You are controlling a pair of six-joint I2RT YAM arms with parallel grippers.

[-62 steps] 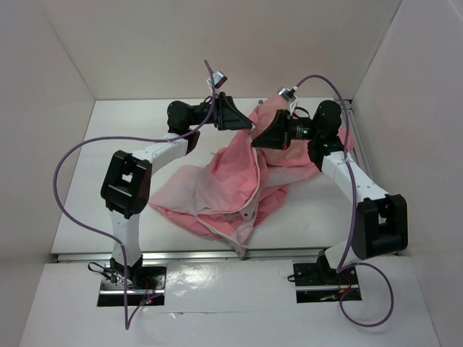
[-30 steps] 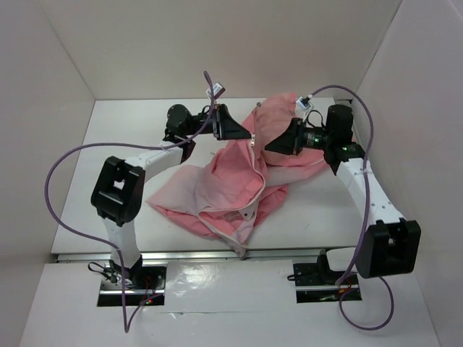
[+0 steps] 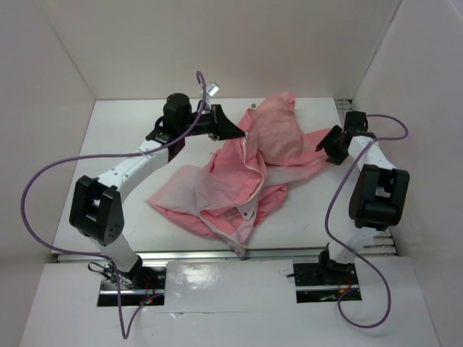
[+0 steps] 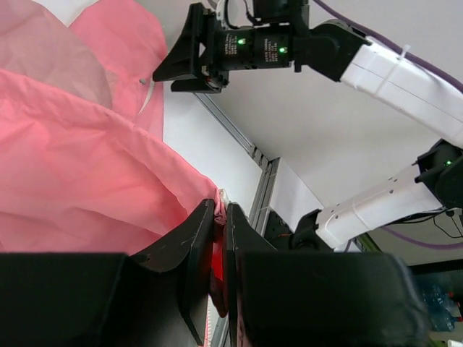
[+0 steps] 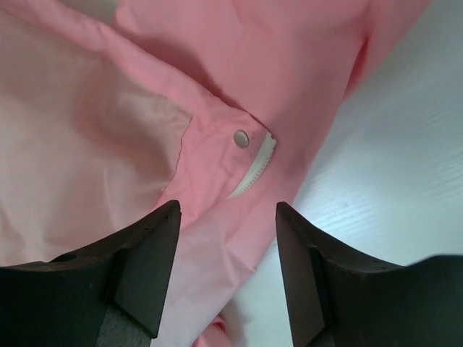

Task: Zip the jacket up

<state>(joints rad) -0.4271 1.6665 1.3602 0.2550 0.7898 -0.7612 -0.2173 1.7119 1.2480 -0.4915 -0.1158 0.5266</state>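
Jacket, place: You had the jacket [image 3: 278,137] lying crumpled on the table [image 3: 116,155], from the middle over to the right. Its far part was heaped up between the two grippers, and a near corner reached the table's near edge.
Jacket, fabric: Thin, wrinkled and salmon-pink. The paler pinkish-white lining [image 3: 192,189] was turned up on the near left flap.
Zipper: The light zipper [image 3: 255,170] ran from far to near along the middle fold.
Edge detail, right wrist view: You could see a short white toothed strip [image 5: 255,168] on a pink edge, with a round snap [image 5: 241,137] just beside it.
Left gripper [image 4: 217,238]: The jaws were almost together, pinching an edge of the pink fabric at the far left of the heap.
Right gripper [image 5: 228,217]: The jaws stood wide apart and gripped nothing, over the jacket's right edge. You could not tell whether the fingers touched the cloth.
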